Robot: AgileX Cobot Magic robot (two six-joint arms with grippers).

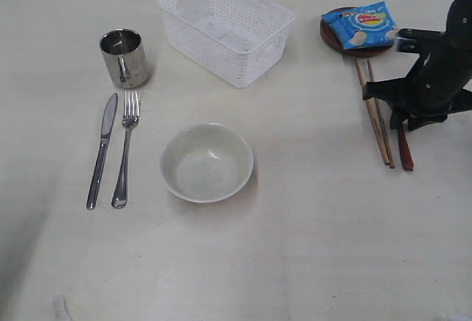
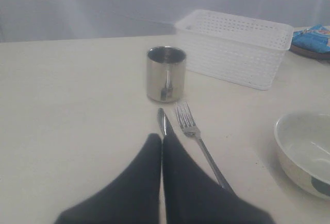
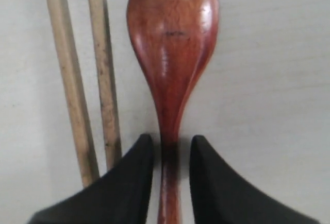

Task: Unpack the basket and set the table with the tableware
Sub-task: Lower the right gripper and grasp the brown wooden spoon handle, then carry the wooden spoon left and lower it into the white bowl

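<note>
Your right gripper (image 3: 171, 145), jaws parted and clear of the handle, straddles the dark reddish wooden spoon (image 3: 172, 33) lying flat on the pale cream table (image 3: 273, 80) just beside two brown wooden chopsticks (image 3: 105, 85); close the jaws on the handle, then lift the spoon.

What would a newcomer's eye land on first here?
The right gripper is down at the table's right side. Its jaws straddle the handle of the reddish wooden spoon, which lies beside the two chopsticks. The white basket at the far middle looks empty, with the off-white bowl in front of it. A blue crisp packet sits on the small brown plate at far right.
</note>
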